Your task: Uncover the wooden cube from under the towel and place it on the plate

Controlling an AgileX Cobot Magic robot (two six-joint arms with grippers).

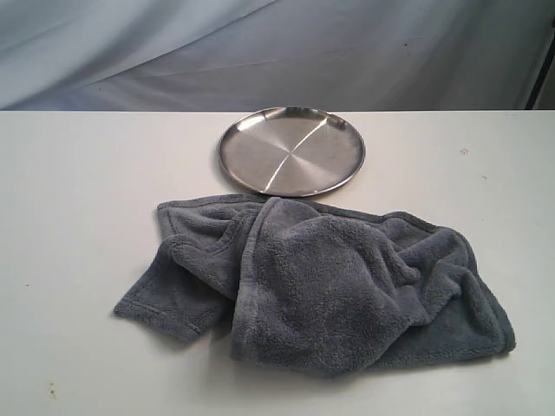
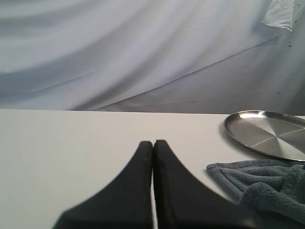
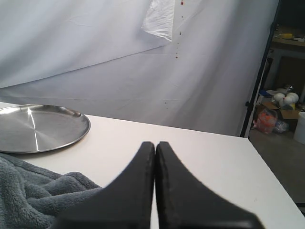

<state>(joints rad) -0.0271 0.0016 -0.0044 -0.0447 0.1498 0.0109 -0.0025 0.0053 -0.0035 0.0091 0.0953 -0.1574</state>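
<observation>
My left fingers and right fingers are pressed together, holding nothing. The towel lies crumpled just beside the plate, on its near side.

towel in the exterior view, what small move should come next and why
Probably open the left end effector and ease it toward the loose corner of the towel on its side. Both it and the right end effector are shut and clear of the cloth, no wooden cube shows, and the plate sits bare.

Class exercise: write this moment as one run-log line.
plate: empty | towel: bunched beside it | wooden cube: not visible | left gripper: shut | right gripper: shut
</observation>
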